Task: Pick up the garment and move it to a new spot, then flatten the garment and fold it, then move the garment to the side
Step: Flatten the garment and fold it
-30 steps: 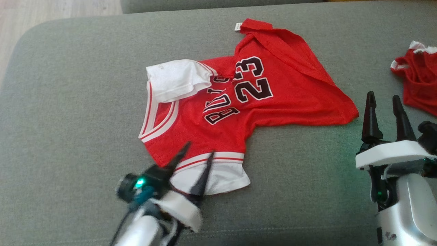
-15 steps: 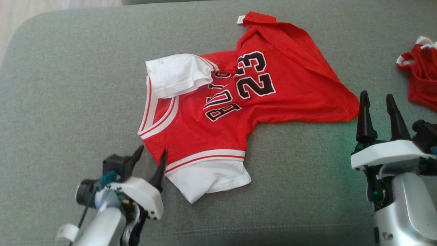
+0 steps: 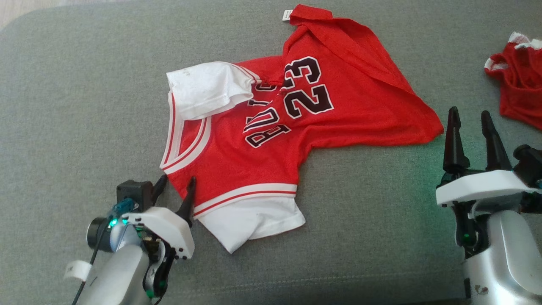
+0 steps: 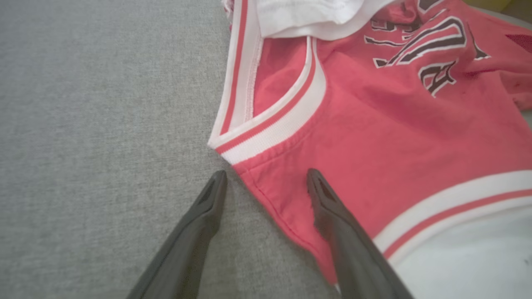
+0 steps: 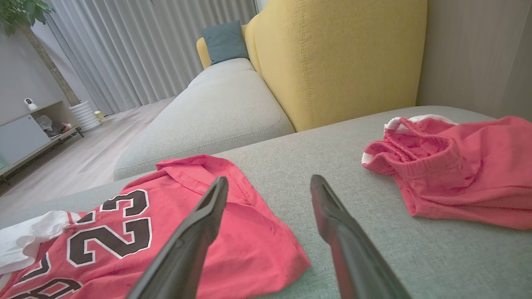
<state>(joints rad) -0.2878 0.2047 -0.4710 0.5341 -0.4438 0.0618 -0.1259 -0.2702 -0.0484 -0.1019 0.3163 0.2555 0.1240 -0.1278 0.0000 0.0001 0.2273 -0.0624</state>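
Observation:
The garment is a red jersey with white sleeves, white trim and a black "23", lying rumpled on the grey cushion. My left gripper stands open at the jersey's near shoulder, by the V-neck collar. In the left wrist view the red shoulder edge lies between the two dark fingers, one over bare cushion and one over cloth. My right gripper is open and empty, just off the jersey's hem corner, fingers above the cushion.
A second red garment with an elastic waistband lies bunched at the far right of the cushion. Beyond it stand a yellow backrest and another grey seat. Wood floor shows past the cushion's far edge.
My left gripper has drawn back from over the near white sleeve and shifted left to the jersey's shoulder by the collar. The head camera has shifted a little. The right gripper holds its place.

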